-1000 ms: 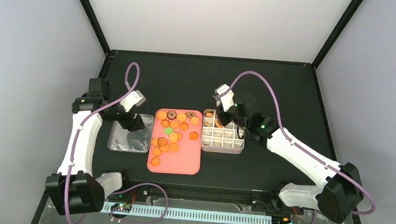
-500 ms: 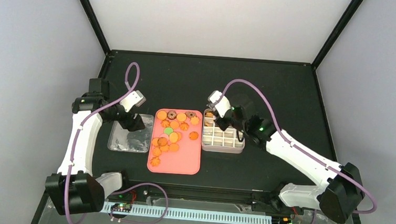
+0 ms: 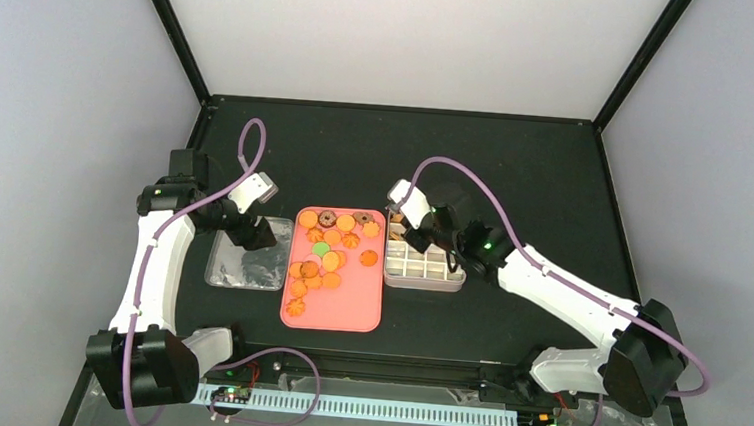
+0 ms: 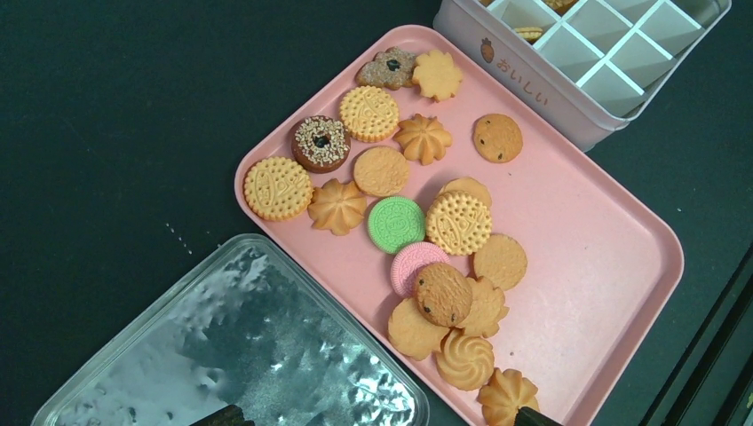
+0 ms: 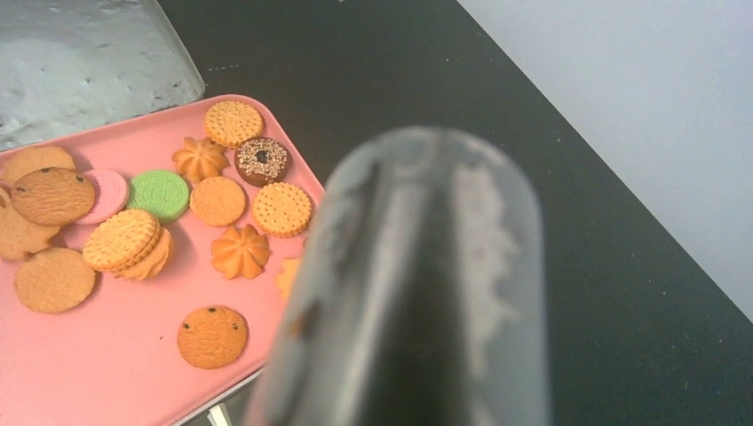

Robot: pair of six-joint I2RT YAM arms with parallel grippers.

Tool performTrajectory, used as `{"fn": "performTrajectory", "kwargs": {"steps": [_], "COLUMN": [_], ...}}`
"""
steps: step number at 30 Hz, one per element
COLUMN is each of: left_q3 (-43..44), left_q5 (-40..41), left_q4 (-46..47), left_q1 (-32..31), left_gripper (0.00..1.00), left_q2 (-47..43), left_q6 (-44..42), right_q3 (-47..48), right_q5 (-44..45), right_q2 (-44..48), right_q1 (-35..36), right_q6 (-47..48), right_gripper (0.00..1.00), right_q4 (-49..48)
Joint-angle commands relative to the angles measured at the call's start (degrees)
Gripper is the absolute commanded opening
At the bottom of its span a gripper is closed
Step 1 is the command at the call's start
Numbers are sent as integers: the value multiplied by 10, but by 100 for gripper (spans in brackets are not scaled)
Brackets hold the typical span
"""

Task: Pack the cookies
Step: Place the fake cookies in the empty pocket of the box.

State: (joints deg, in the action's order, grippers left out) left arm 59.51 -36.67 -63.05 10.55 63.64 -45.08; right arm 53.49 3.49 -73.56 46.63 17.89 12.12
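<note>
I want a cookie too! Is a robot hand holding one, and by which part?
The left gripper is open and holds nothing. For the right gripper it cannot be told: a blurred grey shape blocks its wrist view.

Check your left wrist view: the white gridded tin point(image 4: 568, 105) shows brown Japanese lettering, おいしい, on its side wall, just right of a small fruit-like emblem point(image 4: 487, 51). The stamped marks on the cookies point(image 4: 396, 224) are too small to read.

A blurred grey right gripper point(image 5: 426, 293) filled the lower middle of the frame, too close to tell how its jaws stood. At left, a pink tray point(image 5: 115, 373) held the cookies point(image 5: 217, 201), including 1 green cookie point(image 5: 158, 193), 1 pink cookie point(image 5: 108, 194) and 1 brown sprinkled ring point(image 5: 261, 160). A clear tray point(image 5: 80, 62) lay in the upper left corner on the black table point(image 5: 400, 71).
</note>
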Motion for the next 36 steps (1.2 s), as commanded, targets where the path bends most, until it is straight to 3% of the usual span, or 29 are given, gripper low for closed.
{"fn": "performTrajectory", "kwargs": {"steps": [1,4,9,13,16,21,28,36], "left_q3": [10,10,9,6,4,4,-2,-2], "left_q5": [-17,-17,-18,-18,-18,-16,-12,-21], "left_q4": [-11,-11,-11,-11,-11,-13,-13,-11], "left_q1": [5,5,5,5,5,5,4,5], "left_gripper": [79,79,79,79,79,79,79,79], "left_q2": [2,2,1,-2,-4,-6,-8,0], "left_q6": [-14,-15,-14,-14,-16,-17,-22,-15], "right_q3": [-17,-12,2,6,8,9,8,28], "right_q5": [32,60,91,91,92,63,70,81], "right_q2": [-1,17,67,95,93,84,98,153], "right_q1": [2,2,2,2,2,2,2,2], "right_q6": [-13,-36,-64,-82,-96,-128,-138,-114], "right_gripper": [1,8,46,56,54,42,11,7], "right_q4": [-8,-17,-45,-61,-57,-60,-66,-50]}}
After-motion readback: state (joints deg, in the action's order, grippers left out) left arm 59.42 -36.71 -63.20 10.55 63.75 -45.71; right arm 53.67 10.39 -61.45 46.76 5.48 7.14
